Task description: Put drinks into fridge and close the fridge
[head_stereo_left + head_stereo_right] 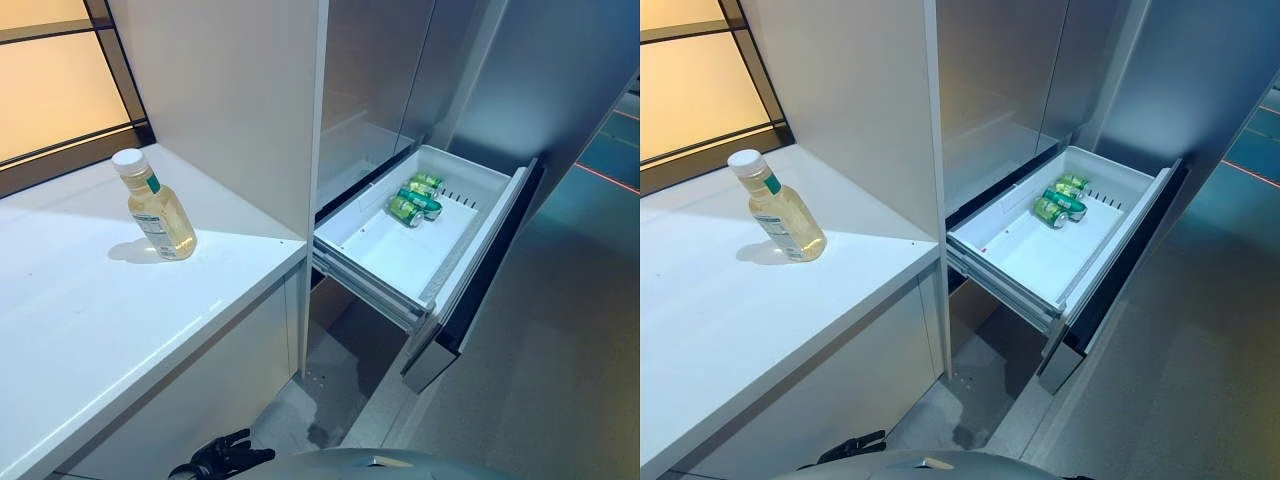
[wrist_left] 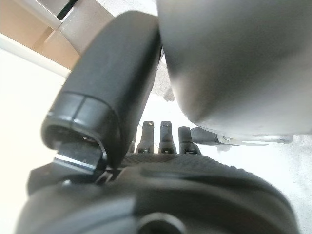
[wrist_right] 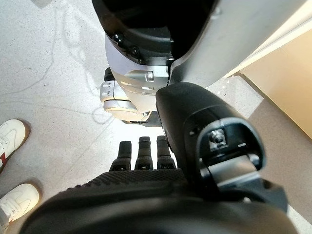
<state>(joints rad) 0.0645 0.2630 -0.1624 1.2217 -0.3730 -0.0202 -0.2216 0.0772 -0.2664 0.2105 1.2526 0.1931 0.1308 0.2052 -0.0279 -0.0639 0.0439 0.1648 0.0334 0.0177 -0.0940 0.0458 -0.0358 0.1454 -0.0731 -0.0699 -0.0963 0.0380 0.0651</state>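
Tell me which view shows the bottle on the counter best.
The left eye view: the bottle stands upright on the white counter, unobstructed. The right eye view shows it nearly as well; neither wrist view shows it.

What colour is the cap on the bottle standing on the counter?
White, on the clear plastic bottle of pale yellow liquid; clearest in the left eye view.

Head stereo pair looks down, sharing counter [image 1: 90,310] and open drawer [image 1: 1110,185]; wrist cameras close, facing floor.

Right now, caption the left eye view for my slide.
Bottle upright on white counter; fridge drawer open, green cans inside.
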